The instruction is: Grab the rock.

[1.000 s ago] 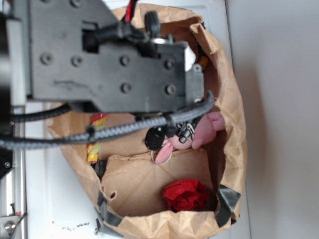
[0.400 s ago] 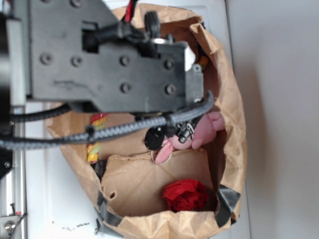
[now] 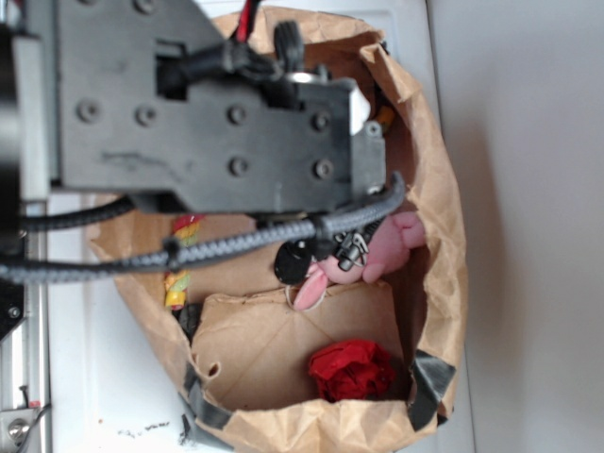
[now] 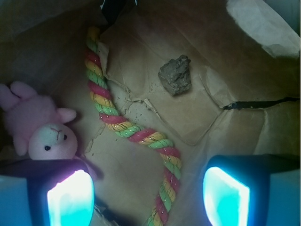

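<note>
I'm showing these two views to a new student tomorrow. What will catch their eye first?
Probably the striped rope running diagonally across the paper bag's floor in the wrist view, with the pink bunny at its left and the small brown rock lying alone to its upper right. The hand hangs open above them. In the exterior view, the black arm covers the bag's top, with a red crumpled lump below.

We see a brown paper bag (image 3: 439,236) filling the frame's middle. Inside it, a pink bunny (image 4: 40,127) lies right of centre, a striped rope (image 4: 127,127) shows partly at the left, and a red wrinkled lump (image 3: 352,370) sits lower down.
</note>
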Motion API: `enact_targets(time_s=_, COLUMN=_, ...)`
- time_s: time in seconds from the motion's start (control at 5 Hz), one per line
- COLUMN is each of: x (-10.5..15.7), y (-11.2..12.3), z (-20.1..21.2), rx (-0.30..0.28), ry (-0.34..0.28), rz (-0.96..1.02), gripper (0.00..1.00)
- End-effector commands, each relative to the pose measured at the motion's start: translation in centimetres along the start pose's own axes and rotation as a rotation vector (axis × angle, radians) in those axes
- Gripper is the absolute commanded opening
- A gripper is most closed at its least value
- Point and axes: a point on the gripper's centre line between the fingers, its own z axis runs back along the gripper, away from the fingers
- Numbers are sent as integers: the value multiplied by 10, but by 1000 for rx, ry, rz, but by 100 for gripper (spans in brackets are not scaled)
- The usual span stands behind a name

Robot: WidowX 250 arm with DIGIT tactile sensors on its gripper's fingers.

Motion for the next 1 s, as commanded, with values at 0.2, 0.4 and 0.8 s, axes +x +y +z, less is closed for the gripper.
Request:
enact_targets(time_s=0.2, x=51, y=-8, z=-25, rx=-18, ry=-55, rz=285, gripper=100)
enact_targets(time_s=0.4, x=54, y=1, z=-27, rx=-33, ry=-58, rz=323, gripper=100)
enact_targets(time_s=0.8, x=48, y=26, z=-25, rx=-67, ry=-41, rz=309, gripper=100)
